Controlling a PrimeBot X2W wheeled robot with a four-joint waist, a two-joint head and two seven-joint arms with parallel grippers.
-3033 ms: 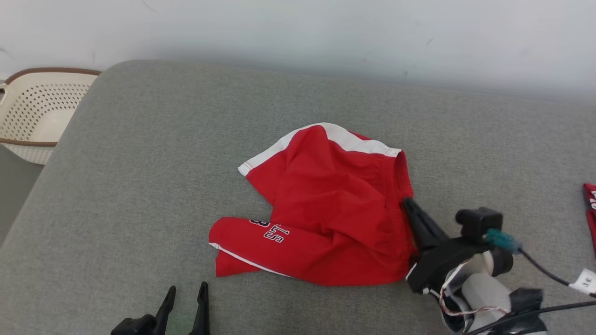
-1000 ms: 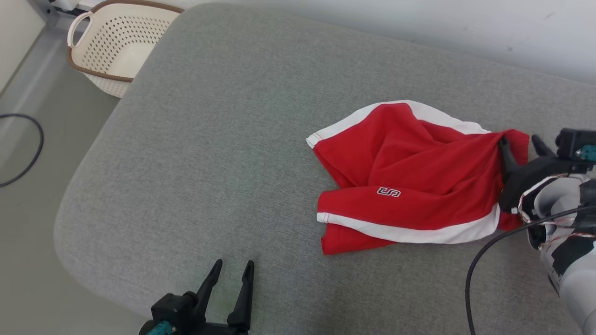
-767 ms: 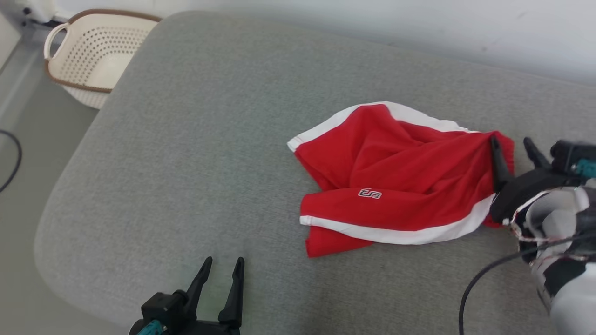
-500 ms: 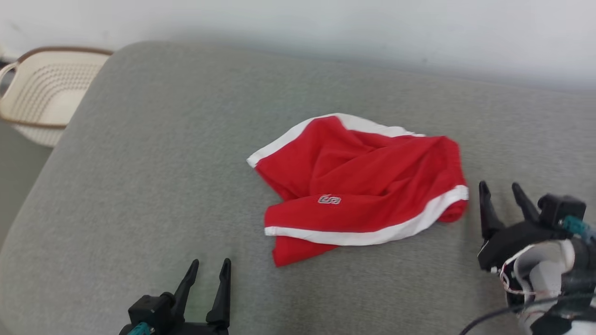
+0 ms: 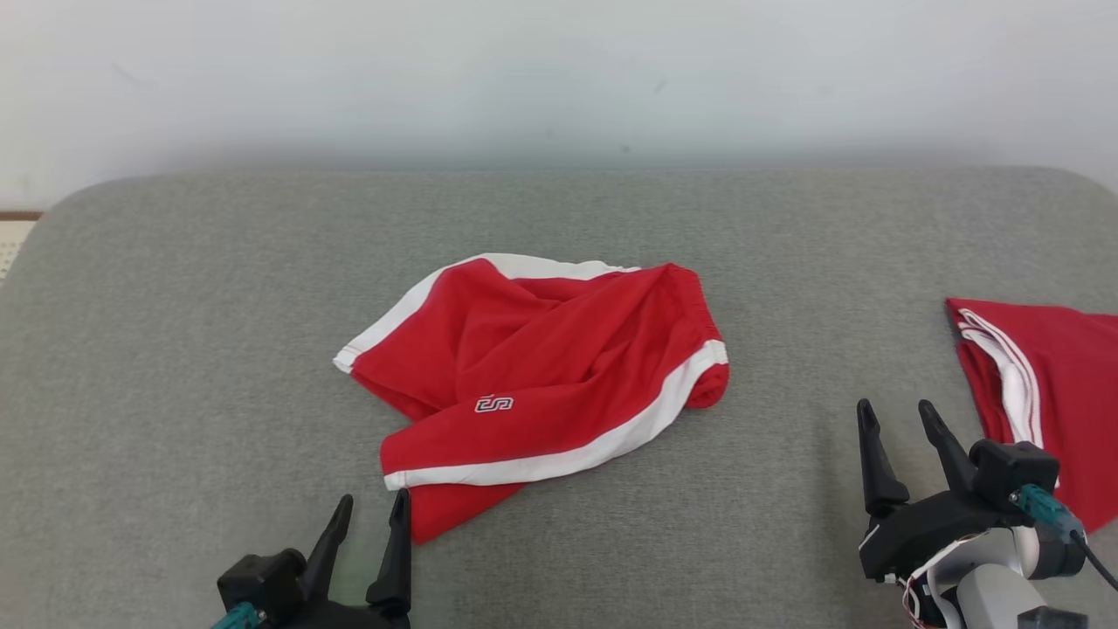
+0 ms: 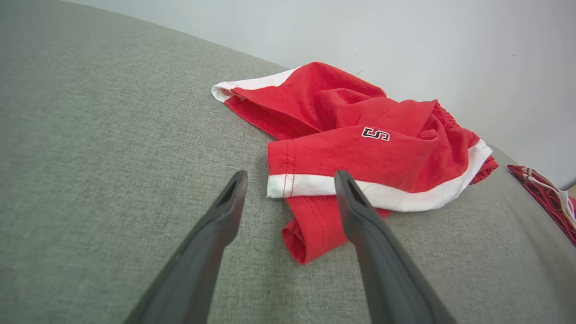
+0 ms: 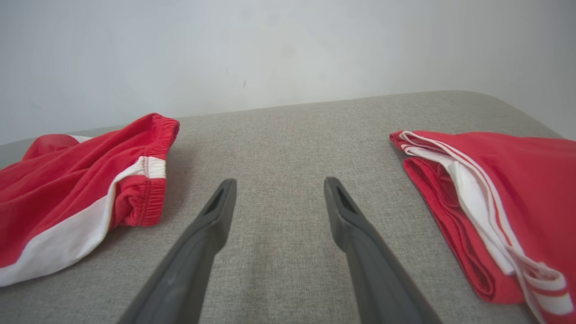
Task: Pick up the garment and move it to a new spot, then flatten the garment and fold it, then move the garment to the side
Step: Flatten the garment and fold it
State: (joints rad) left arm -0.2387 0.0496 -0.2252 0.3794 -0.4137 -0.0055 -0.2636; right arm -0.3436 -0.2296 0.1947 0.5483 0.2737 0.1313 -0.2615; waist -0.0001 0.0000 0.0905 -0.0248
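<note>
shorts (image 5: 533,384): red with white bands, crumpled, lying mid-cushion, held by nothing
logo (image 5: 494,404): small white mark, facing up on the near leg
cushion (image 5: 175,367): grey fabric, set against a pale wall (image 5: 559,79)
pile (image 5: 1048,376): folded red-and-white cloth at the cushion's right end, well apart from the shorts
left gripper (image 5: 374,500): fingers apart, empty, tips just beside the shorts' near hem
right gripper (image 5: 895,406): fingers apart, empty, over bare cushion between shorts and pile
</note>
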